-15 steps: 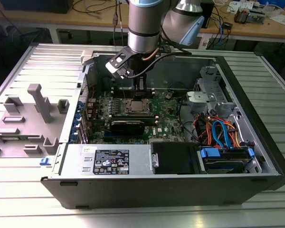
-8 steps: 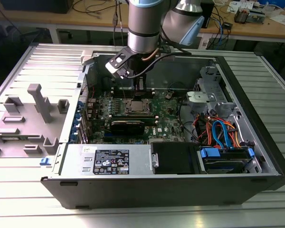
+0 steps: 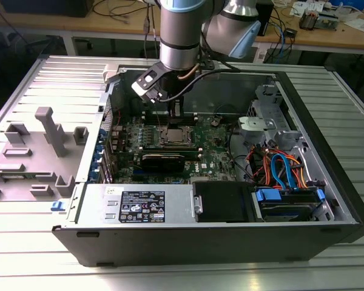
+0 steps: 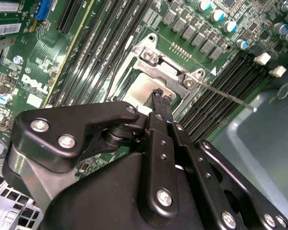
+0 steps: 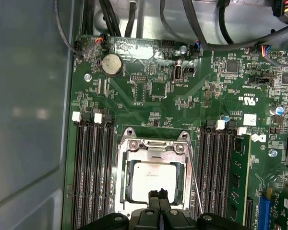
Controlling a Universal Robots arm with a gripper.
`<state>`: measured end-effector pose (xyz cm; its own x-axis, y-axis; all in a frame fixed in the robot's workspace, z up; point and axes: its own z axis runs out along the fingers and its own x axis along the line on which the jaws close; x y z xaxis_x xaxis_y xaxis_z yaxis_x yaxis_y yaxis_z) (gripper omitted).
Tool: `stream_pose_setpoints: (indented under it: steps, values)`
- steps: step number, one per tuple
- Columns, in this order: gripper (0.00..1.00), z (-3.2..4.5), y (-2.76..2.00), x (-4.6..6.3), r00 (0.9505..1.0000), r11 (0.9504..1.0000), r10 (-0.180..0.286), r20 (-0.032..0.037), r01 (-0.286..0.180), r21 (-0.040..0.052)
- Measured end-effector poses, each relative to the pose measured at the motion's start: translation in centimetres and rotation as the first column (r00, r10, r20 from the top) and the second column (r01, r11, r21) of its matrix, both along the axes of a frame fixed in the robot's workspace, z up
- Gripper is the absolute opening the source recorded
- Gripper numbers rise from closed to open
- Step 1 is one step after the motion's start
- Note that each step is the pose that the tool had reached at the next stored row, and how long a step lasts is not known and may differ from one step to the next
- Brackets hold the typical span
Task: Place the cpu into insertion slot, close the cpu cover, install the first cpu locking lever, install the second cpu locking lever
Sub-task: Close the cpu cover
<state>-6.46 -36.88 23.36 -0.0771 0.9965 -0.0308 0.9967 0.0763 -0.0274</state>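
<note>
In the exterior view, your gripper (image 3: 175, 114) hangs inside the open computer case (image 3: 327, 182), right over the insertion slot (image 3: 173, 136). From here you cannot tell if it touches anything.

In the first wrist view, the cpu (image 5: 151, 178) lies flat in the slot. The cpu cover (image 5: 153, 147) lies down around it like a picture frame. The two fingers are pinched tight together with nothing between them. Their tips sit over the near side of the chip. A thin locking lever (image 5: 196, 184) runs along one side of the cover. I think it is not hooked down yet, so the cover may pop up if you lift off. If you push too hard, or slide, the tips could scratch the chip or bend the thin frame.

In the second wrist view, the lever (image 4: 225, 96) sticks out loose over the memory slots (image 4: 237, 72). The gripper's black body hides much of the chip and the cover. You cannot tell if the tips press on the metal or float just above it. The other lever is hard to make out.
</note>
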Motion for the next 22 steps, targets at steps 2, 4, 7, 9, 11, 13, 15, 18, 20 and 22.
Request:
stream_pose_setpoints:
  steps: [2, 4, 7, 9, 11, 13, 15, 18, 20, 22]
  values:
    - [0.11, -0.24, -0.01, -0.3, 1.0000, 1.0000, 0.008, 0.0000, -0.008, -0.0001]
    - [0.11, -0.77, -0.01, -0.7, 0.9998, 0.9998, 0.022, 0.0000, -0.022, -0.0001]
    - [0.11, -1.57, -0.02, -1.3, 0.9991, 0.9991, 0.042, -0.0001, -0.042, -0.0001]
    - [0.11, -1.82, -0.02, -1.5, 0.9989, 0.9989, 0.047, 0.0000, -0.047, 0.0000]
    - [0.11, -2.16, -0.02, -1.7, 0.9986, 0.9986, 0.053, 0.0000, -0.053, -0.0001]
    - [0.11, -2.37, -0.02, -1.7, 0.9984, 0.9984, 0.057, 0.0000, -0.057, -0.0001]
    - [0.11, -2.53, -0.02, -1.8, 0.9982, 0.9982, 0.060, -0.0001, -0.060, -0.0001]
    - [0.11, -2.59, -0.02, -1.8, 0.9980, 0.9980, 0.063, -0.0001, -0.063, -0.0003]
    - [0.11, -2.57, -0.01, -1.8, 0.9980, 0.9980, 0.063, -0.0002, -0.063, -0.0011]
    - [0.11, -2.35, 0.00, -1.8, 0.9980, 0.9980, 0.063, -0.0002, -0.063, -0.0037]
